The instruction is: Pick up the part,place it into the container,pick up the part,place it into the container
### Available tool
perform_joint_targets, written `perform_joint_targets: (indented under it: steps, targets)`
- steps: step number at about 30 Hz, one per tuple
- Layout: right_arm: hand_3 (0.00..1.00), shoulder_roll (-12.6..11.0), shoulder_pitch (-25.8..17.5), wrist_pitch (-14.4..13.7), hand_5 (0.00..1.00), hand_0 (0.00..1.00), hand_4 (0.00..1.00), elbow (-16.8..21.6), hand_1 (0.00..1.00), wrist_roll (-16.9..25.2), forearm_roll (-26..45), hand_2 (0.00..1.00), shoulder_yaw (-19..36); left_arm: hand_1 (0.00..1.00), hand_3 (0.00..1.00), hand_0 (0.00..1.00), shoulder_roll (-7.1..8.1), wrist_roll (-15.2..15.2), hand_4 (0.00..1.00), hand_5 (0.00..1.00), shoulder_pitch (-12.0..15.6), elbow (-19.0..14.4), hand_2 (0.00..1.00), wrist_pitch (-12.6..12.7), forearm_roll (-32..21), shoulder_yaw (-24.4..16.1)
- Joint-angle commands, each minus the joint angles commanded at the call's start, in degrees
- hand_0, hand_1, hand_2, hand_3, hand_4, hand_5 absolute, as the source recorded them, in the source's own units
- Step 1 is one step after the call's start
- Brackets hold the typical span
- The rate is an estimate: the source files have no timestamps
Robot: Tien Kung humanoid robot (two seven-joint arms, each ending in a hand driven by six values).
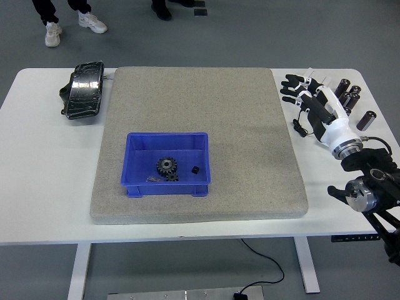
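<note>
Several small parts are already lying inside the blue rectangular plastic container (165,164), which is sitting on the front-left area of the grey felt mat (200,140) covering the middle of the white table (37,175): a dark toothed metal gear (166,165), a smaller gear (171,177) touching its lower edge, a small black block (195,169) just to their right, and a thin silvery pin (152,179) near the front wall. Judging from this, at least part of the placing looks done, though which of these pieces count toward the two requested picks cannot be told. The robot's right hand (310,100), black and white with five fingers, is hovering over the right side of the table, beyond the mat's edge, with its fingers spread open and holding nothing. It is almost still, its fingers pointing away from a cluster of dark cylindrical parts (350,100) standing near the far-right corner, just beside them but not visibly touching. If another part is wanted, it is probably one of these cylinders, so a pick and a carry back across to the container are remaining. A black curved moulded piece (83,90) is lying untouched at the far left.
</note>
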Motion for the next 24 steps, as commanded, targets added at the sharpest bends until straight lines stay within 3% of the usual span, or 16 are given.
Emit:
perform_joint_targets:
  steps: [24]
  targets:
    - [0.68,-0.2,-0.7,1.1,0.51,0.747,0.837,0.0,0.709,-0.1,2.3,0.708,1.8,0.677,0.603,0.688,-0.06,-0.3,0.657,0.4,-0.1,0.2,0.633,-0.2,-0.3,0.1]
